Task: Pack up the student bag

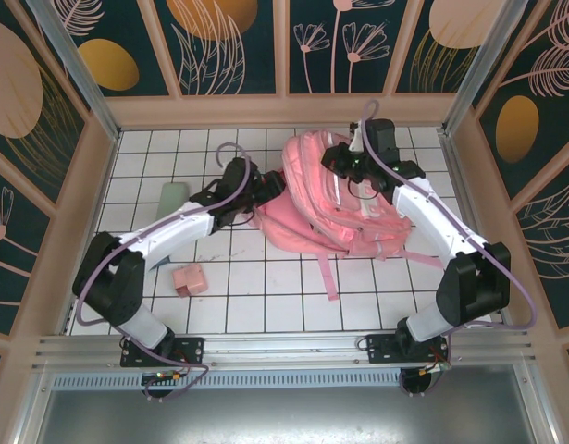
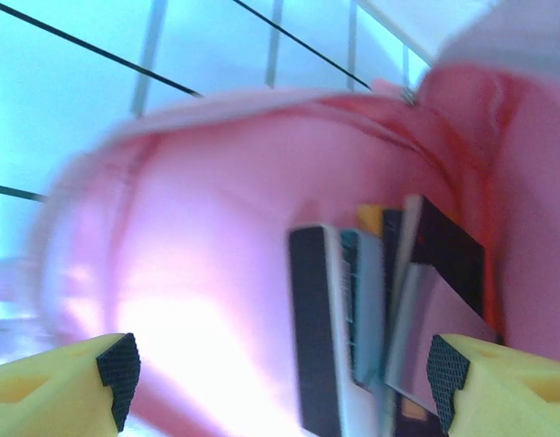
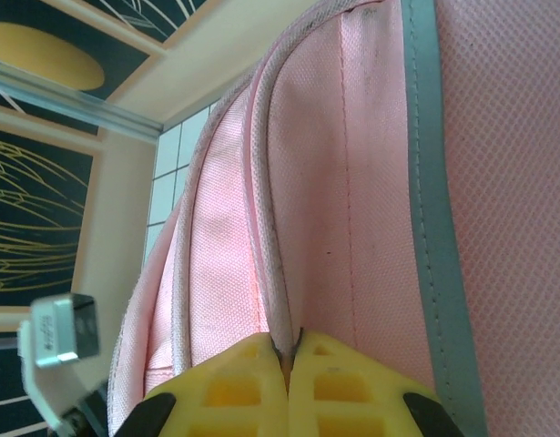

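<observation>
Yellow fingertips (image 3: pixel 252 373) of the right gripper (image 3: pixel 289 364) sit closest to us. They are pressed together on a piped seam of the student bag (image 3: pixel 352 182), pinching that fabric and nothing else. We judge that pinch to be the weak point. It holds only a thin ridge of soft cloth, so if it slips, the mouth could sag shut over the books (image 2: pixel 352 309) standing in the opening. Those books lean unevenly, and we think a nudge from the left gripper (image 2: pixel 280 373) could tip them or push them back out. Its pads (image 2: pixel 118 360) stand wide apart with nothing between them, and it hovers just in front of the opening with the books straight ahead.

From above, the student bag (image 1: pixel 312 213) lies toward the far edge of the table (image 1: pixel 265 296), right of centre. The left gripper meets it from its left side, and the right gripper reaches it at its far right part. A small pink box (image 1: pixel 189 278) lies well apart, toward the near left corner.
</observation>
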Motion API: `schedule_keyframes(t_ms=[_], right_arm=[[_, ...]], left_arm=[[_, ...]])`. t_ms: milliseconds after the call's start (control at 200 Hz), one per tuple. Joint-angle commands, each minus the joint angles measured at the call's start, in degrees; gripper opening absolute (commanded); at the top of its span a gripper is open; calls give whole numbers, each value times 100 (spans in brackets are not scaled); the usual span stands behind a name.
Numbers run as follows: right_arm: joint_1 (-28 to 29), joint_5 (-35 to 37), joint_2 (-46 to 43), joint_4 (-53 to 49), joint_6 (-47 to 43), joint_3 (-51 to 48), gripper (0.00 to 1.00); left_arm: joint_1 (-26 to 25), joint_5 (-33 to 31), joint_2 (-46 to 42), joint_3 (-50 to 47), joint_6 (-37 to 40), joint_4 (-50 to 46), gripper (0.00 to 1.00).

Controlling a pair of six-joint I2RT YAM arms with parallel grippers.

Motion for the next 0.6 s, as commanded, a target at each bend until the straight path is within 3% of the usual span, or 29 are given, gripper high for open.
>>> schedule_keyframes(t_ms=[0, 225, 495, 555, 595], right_arm=[[301, 56, -57, 491, -132, -176, 0], [877, 231, 216, 817, -88, -257, 0], [955, 95, 369, 1022, -31, -73, 0], [946, 86, 361, 1014, -55, -31, 0], [931, 64, 359, 997, -81, 11, 0]], left_arm=[[390, -188, -324, -233, 387, -619, 84], [1661, 10, -497, -582, 1061, -1017, 86], [3022, -63, -79, -359, 1979, -1415, 88], [3164, -219, 89, -231, 2241, -1533, 98], [3214, -269, 217, -151, 2503, -1578, 99]])
